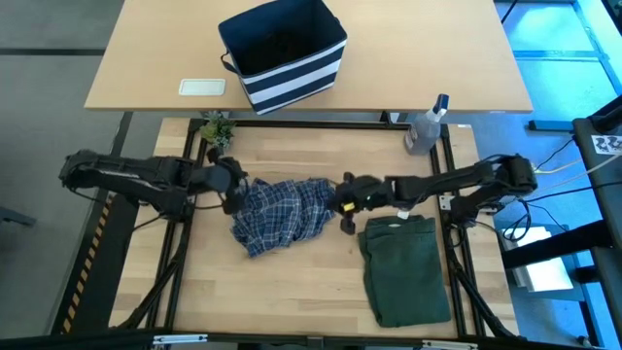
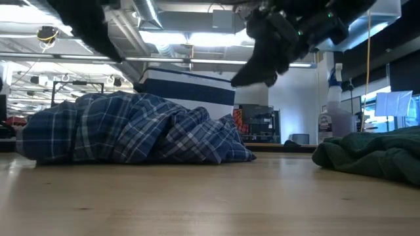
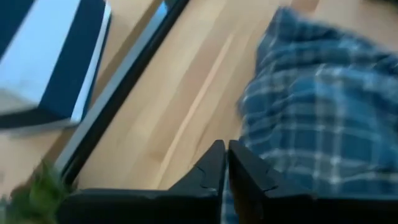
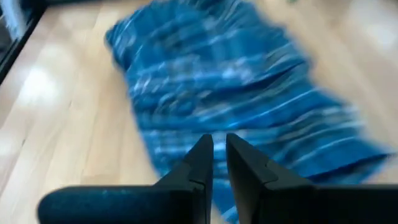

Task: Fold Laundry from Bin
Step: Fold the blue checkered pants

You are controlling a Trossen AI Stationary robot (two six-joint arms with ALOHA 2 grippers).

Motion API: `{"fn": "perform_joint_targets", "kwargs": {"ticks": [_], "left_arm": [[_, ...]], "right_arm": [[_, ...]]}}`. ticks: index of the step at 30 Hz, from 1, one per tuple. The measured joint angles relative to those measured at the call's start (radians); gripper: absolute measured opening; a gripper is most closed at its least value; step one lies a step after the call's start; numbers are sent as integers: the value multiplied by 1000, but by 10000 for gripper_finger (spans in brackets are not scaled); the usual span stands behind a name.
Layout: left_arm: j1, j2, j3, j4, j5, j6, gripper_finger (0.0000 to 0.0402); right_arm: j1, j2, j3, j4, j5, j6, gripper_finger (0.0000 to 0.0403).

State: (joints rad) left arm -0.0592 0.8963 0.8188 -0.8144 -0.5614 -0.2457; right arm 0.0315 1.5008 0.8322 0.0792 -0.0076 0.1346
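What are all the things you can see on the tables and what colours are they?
plaid shirt: one, blue and white, crumpled in the middle of the wooden table
green garment: one, dark olive, folded flat to the right of the shirt
bin: one, navy with white stripes, on the far table
spray bottle: one, clear with a blue top, at the far right edge of the wooden table
small plant: one, green, at the far left corner
flat white thing: one, on the far table left of the bin
left gripper: one, dark, fingers shut, at the shirt's left edge
right gripper: one, dark, fingers nearly together, at the shirt's right edge
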Motion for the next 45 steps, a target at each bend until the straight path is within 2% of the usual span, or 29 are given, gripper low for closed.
{"fn": "perform_joint_targets", "kwargs": {"ticks": [4, 6, 11, 14, 18, 22, 25, 32, 35, 42, 45], "left_arm": [[75, 0, -15, -81, 11, -46, 4], [108, 0, -46, -82, 66, -59, 2], [182, 1, -172, 6, 229, -61, 2], [204, 2, -248, 86, 271, -81, 1], [219, 2, -297, 150, 282, -120, 3], [223, 2, -323, 212, 354, -207, 3], [216, 8, -348, 249, 416, -272, 3], [183, 86, -405, 277, 487, -405, 4], [146, 138, -413, 399, 534, -416, 4], [35, 286, -413, 801, 657, -393, 4], [1, 329, -405, 893, 689, -344, 4]], "right_arm": [[38, 74, 0, 39, -10, 20, 44], [45, 105, 0, 46, -17, 33, 44], [39, 176, 1, 69, -19, 72, 44], [24, 200, 1, 79, -9, 92, 44], [-23, 220, 1, 77, 17, 101, 44], [-80, 221, 1, 81, 52, 101, 44], [-132, 221, 2, 82, 51, 101, 44], [-231, 221, 5, 91, 24, 91, 44], [-267, 221, 5, 97, 2, 71, 44], [-316, 221, 19, 108, -17, 46, 44], [-316, 214, 37, 94, -19, 11, 44]]}}
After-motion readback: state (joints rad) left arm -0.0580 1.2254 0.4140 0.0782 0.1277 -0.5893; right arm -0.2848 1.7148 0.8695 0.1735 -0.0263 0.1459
